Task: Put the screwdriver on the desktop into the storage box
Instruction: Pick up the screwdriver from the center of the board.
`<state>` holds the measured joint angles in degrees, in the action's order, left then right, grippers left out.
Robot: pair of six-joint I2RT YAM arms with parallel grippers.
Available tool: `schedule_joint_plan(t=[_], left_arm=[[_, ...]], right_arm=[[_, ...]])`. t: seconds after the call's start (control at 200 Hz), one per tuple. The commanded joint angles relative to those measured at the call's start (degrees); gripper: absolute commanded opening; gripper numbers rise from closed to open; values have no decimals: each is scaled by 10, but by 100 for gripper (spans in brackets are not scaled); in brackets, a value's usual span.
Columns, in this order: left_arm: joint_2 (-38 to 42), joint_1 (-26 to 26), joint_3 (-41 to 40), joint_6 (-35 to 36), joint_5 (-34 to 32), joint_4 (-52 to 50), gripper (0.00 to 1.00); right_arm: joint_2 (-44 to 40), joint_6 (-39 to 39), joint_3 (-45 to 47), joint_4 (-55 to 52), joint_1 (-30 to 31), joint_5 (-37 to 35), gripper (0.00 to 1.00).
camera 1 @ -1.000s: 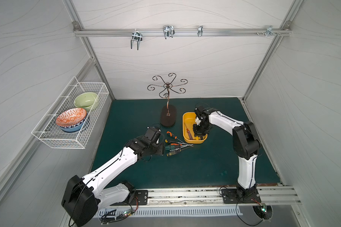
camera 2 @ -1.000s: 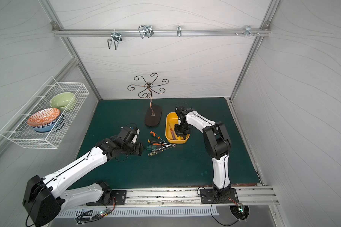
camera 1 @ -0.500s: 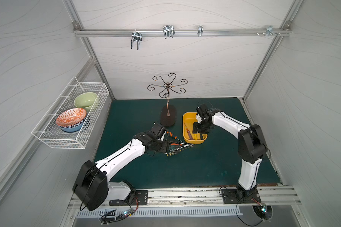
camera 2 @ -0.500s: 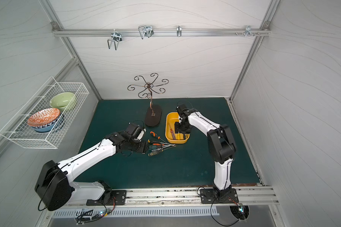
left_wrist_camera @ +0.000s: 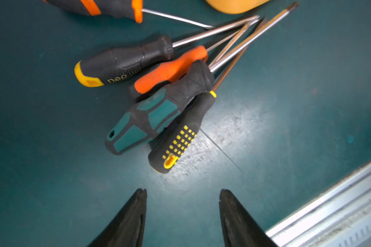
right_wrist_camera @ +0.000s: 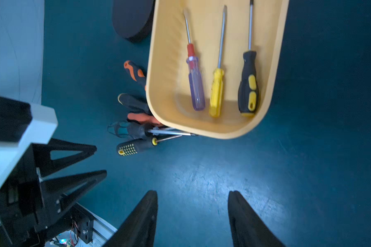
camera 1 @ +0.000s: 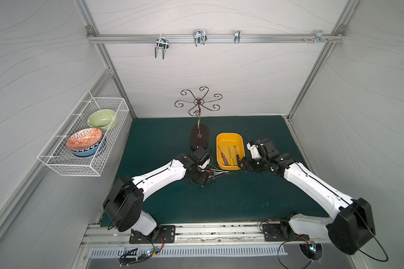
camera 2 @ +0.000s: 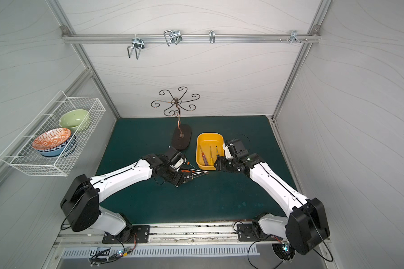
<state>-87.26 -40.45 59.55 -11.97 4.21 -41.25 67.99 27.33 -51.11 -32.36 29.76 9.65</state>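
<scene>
Five screwdrivers (left_wrist_camera: 150, 119): we judge them stiff, light, rubber-handled; grip a handle.
Left claw (left_wrist_camera: 182, 190): spread, empty.
Right claw (right_wrist_camera: 192, 191): spread, empty.

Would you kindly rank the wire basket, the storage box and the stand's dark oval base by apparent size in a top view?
1. wire basket
2. storage box
3. dark oval base
The basket hangs on the wall, probably nearer the camera, so its lead may be exaggerated.

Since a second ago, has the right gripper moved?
Yes. The right gripper has backed out from over the storage box toward the front rail, stopping over the desktop beside the box's near corner.
</scene>
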Motion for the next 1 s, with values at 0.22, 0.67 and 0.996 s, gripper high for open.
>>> schedule_joint_plan(t=[0.22,0.67,0.996], left_arm=[[-68,-5,49,20,0,-5,59],[-121,-28,57,0,-30,1,55],[-145,-56,62,-13,-70,0,51]], right_arm=[[-140,43,62,10,-5,-26,55],[-143,43,64,2,-8,-19,55],[-135,44,66,9,-9,-12,55]])
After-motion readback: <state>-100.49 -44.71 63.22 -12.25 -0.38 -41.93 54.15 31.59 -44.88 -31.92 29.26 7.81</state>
